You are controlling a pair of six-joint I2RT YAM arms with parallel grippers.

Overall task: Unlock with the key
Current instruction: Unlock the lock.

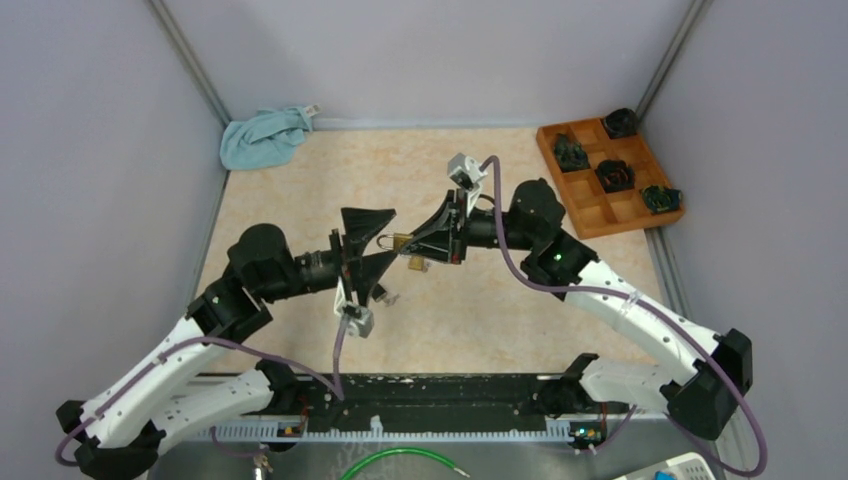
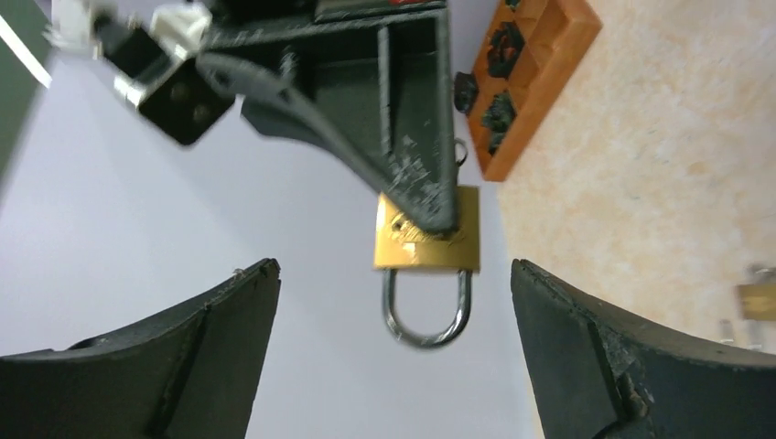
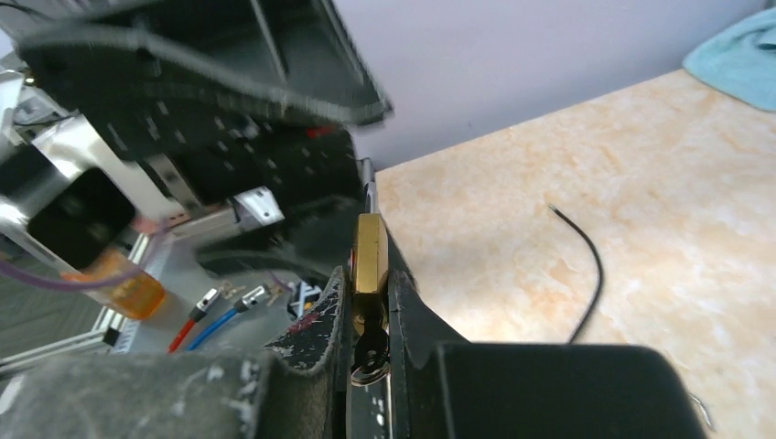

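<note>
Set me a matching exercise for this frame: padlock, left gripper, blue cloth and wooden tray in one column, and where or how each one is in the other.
Things:
1. padlock
2. left gripper
3. blue cloth
4. wooden tray

Place or state:
A. far right corner of the table
B. far left corner of the table
C. pinched in the right gripper, off the table
D. wide open, nothing in it

Pairs: 1-C, 2-D, 3-B, 4-A

No text can be read; the marks on the brass padlock (image 2: 430, 251) are too blurred.
</note>
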